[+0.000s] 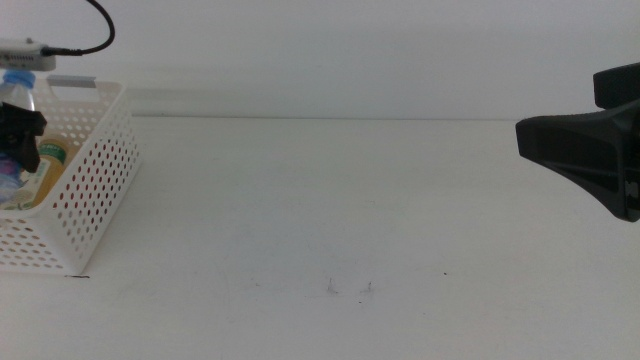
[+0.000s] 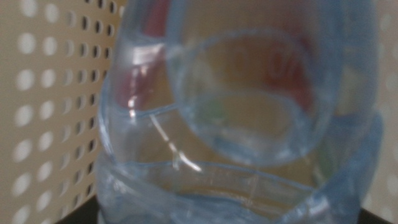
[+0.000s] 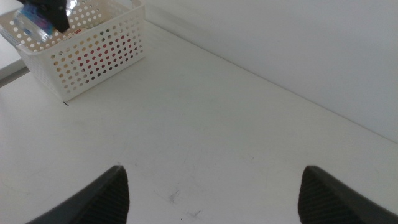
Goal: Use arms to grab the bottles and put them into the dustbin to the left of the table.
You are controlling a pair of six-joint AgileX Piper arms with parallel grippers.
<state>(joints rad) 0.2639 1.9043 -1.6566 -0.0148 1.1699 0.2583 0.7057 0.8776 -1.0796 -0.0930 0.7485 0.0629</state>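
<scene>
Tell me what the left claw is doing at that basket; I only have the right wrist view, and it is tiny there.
Observer: In the middle view, the left claw grips the water bottle upright over the dustbin, blue cap above the rim.
Operator: Anything in the bin already?
Observer: Yes, a tea bottle with a green label lies inside.
Operator: How low is the held bottle?
Observer: The left wrist view shows the bin's perforated wall close beside it, with a red blur behind. The right claw waits open at the table's right.
</scene>
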